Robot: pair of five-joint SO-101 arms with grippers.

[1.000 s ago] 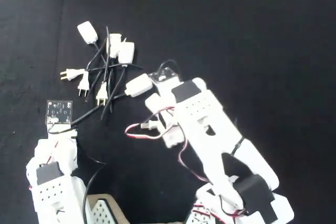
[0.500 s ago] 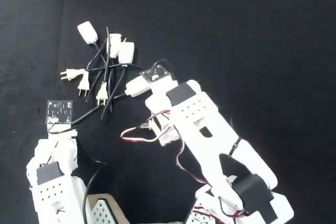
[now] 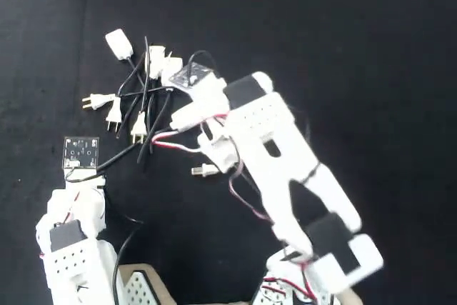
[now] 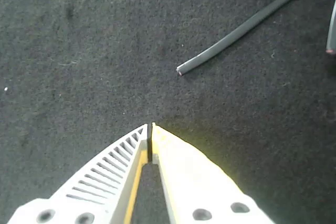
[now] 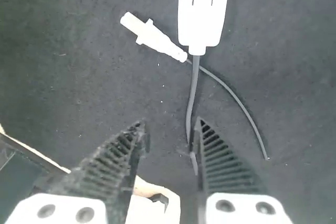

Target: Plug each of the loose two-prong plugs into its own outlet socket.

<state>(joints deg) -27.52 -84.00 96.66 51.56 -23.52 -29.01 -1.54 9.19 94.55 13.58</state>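
My right gripper [image 5: 165,135] is open just above the black table. A white outlet socket [image 5: 202,9] with two slots lies ahead of it, and the socket's thin black cable [image 5: 191,98] runs back between the fingers. A white plug [image 5: 152,38] lies beside the socket. In the high view the right arm [image 3: 264,133] stretches over a tangle of white sockets [image 3: 118,43] and two-prong plugs [image 3: 93,101], and one plug [image 3: 203,171] lies apart by the arm. My left gripper [image 4: 151,127] is shut on nothing, a short way from a black cable end [image 4: 181,71].
The left arm [image 3: 71,226] sits at the near left corner. Black cables [image 3: 146,105] cross one another through the tangle. The right half of the black table [image 3: 371,69] is open room.
The right arm has swung away from the near edge and to the left, over the edge of the tangle. The left arm has not moved.
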